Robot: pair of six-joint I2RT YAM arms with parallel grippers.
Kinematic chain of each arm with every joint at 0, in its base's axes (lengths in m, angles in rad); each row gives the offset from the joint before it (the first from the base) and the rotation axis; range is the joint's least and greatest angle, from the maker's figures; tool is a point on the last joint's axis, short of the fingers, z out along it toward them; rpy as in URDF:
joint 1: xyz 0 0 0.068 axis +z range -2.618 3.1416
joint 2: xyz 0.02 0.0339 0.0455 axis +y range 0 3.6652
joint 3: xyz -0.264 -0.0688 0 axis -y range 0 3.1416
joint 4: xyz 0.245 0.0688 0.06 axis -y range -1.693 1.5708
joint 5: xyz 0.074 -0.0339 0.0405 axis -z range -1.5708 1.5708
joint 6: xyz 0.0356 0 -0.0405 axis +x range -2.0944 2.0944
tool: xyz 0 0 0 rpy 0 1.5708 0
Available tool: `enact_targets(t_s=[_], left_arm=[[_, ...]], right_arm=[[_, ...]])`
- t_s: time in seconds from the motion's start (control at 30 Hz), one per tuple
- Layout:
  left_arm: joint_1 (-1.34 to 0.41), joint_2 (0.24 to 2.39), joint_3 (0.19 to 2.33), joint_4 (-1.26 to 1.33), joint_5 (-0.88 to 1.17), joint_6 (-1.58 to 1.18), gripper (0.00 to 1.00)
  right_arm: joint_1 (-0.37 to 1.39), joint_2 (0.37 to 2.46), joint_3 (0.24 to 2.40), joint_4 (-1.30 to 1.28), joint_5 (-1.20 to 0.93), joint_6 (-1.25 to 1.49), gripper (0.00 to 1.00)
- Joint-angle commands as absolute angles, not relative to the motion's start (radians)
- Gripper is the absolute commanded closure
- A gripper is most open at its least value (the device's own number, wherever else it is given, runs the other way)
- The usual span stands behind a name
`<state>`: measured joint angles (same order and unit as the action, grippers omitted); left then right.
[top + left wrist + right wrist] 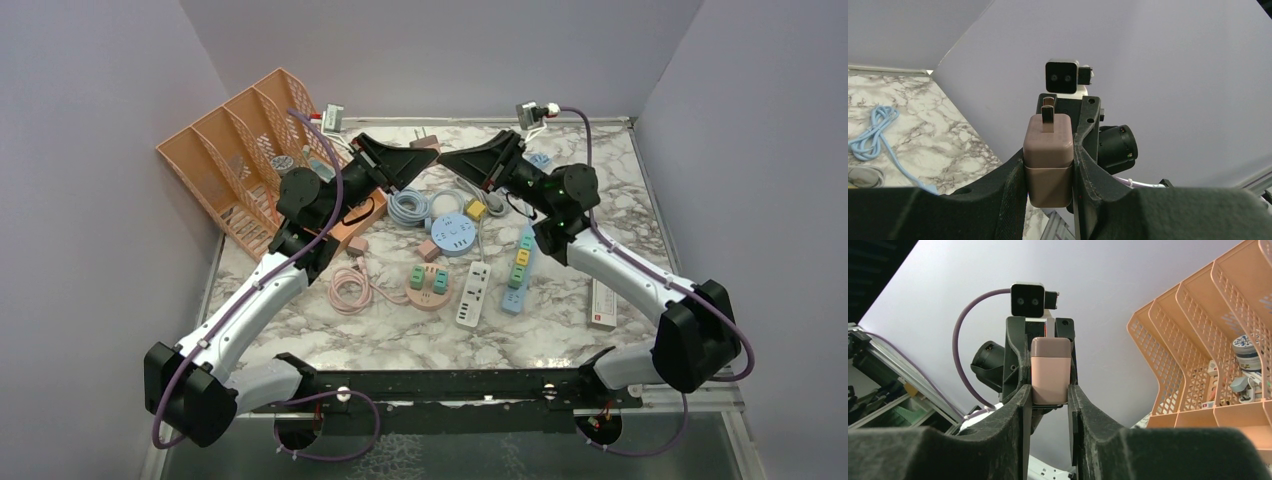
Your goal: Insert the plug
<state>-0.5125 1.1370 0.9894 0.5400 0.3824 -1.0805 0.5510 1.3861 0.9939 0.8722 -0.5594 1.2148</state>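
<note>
Left wrist view is showing me the left gripper (1049,156) clamping the mauve plug (1048,142), up in the air over the far middle of the table (400,345). The right gripper (1049,401) is squeezing the same body from the opposite side. I am worrying about a tug: with both claws gripping, either arm moving could be twisting the plug loose and dropping it among the power strips (472,293). Its prongs (1048,106) are pointing up and towards the far wall, the long axis running at a slant.
</note>
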Motion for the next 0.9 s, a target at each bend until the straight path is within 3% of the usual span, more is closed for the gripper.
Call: enact_targets(t_s=[0.0, 0.23, 0.43, 0.73, 0.87], left_arm=[[-0.512, 1.123, 0.989, 0.577, 0.415, -1.081, 0.77], [-0.512, 1.123, 0.985, 0.58, 0.42, -1.06, 0.76], [-0.512, 1.125, 0.982, 0.581, 0.412, -1.038, 0.73], [-0.499, 1.091, 0.966, 0.494, 0.393, -0.981, 0.38], [-0.463, 1.078, 0.975, 0.393, 0.472, -0.96, 0.35]], right_arm=[[0.554, 1.405, 1.03, 0.877, -0.608, 1.244, 0.73], [0.554, 1.433, 1.068, 0.82, -0.663, 1.254, 0.66], [0.554, 1.455, 1.066, 0.851, -0.721, 1.299, 0.84], [0.528, 1.405, 1.046, 0.736, -0.761, 1.162, 0.93], [0.499, 1.374, 1.035, 0.69, -0.84, 1.098, 0.94]])
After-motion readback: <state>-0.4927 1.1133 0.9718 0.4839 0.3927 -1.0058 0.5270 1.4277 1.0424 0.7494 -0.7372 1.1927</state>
